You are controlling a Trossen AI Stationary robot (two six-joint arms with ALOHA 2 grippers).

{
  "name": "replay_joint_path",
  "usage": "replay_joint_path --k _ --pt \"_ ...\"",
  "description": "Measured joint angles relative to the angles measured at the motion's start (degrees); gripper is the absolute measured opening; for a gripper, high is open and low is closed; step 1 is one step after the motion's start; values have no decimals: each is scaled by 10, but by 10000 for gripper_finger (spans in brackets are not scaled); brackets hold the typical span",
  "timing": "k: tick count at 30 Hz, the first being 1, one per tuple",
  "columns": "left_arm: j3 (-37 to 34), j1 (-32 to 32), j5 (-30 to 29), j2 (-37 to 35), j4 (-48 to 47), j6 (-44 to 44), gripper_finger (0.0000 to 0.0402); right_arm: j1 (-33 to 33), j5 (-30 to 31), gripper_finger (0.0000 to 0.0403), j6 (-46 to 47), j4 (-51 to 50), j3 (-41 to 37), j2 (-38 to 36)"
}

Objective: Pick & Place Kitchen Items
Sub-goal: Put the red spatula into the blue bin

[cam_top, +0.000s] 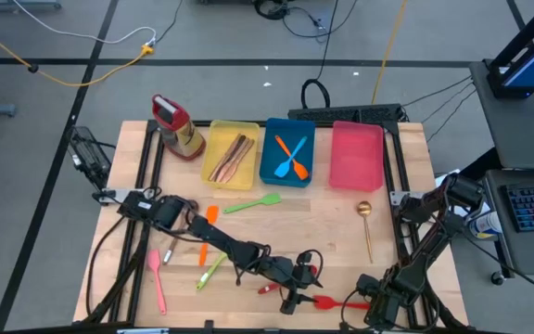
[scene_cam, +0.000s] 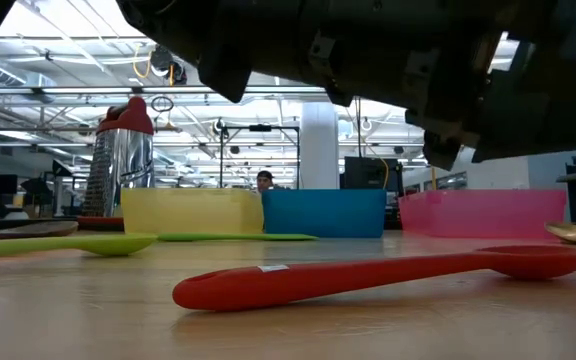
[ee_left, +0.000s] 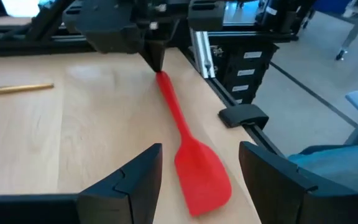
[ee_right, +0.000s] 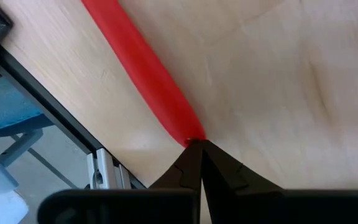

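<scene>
A red spatula (cam_top: 332,301) lies flat on the table near its front edge. My right gripper (ee_right: 194,144) is shut, with its tips at the end of the spatula's handle; it also shows in the left wrist view (ee_left: 157,65). My left gripper (ee_left: 197,149) is open and low over the table. Its fingers are above and just short of the spatula's blade (ee_left: 201,177) without touching it. A red spoon (scene_cam: 368,275) lies flat close by. My right gripper's shut fingertips (ee_right: 199,155) meet the free end of the spatula's handle (ee_right: 182,127). They come slanting down from the table's right side, in line with the handle. I cannot tell whether they pinch it or only touch it. The spatula lies flat on the table.
At the back stand a yellow tray (cam_top: 213,130) with wooden spoons, a blue tray (cam_top: 269,172) with orange and blue spatulas, a pink tray (cam_top: 357,153) and a red-capped bottle (cam_top: 179,125). Green (cam_top: 253,202), gold (cam_top: 365,223), orange (cam_top: 207,232) and pink (cam_top: 158,278) utensils lie loose.
</scene>
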Motion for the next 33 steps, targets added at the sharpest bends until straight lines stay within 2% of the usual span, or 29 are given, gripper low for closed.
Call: replay_joint_path --k 5,9,13,17,25,33 --pt "9 -7 9 11 0 25 218 0 1 0 1 0 0 0" --pt "53 -15 15 47 -47 45 218 0 5 0 1 1 0 1" --pt "101 -22 -41 68 -106 108 218 0 17 0 2 5 -1 1" --pt "112 -29 -95 68 -139 157 218 1 25 0 -6 7 -1 1" --pt "112 -43 -122 68 -162 259 218 0 27 0 -3 8 -1 1" --pt "112 -65 -150 68 -151 271 218 0 28 0 6 7 -1 2"
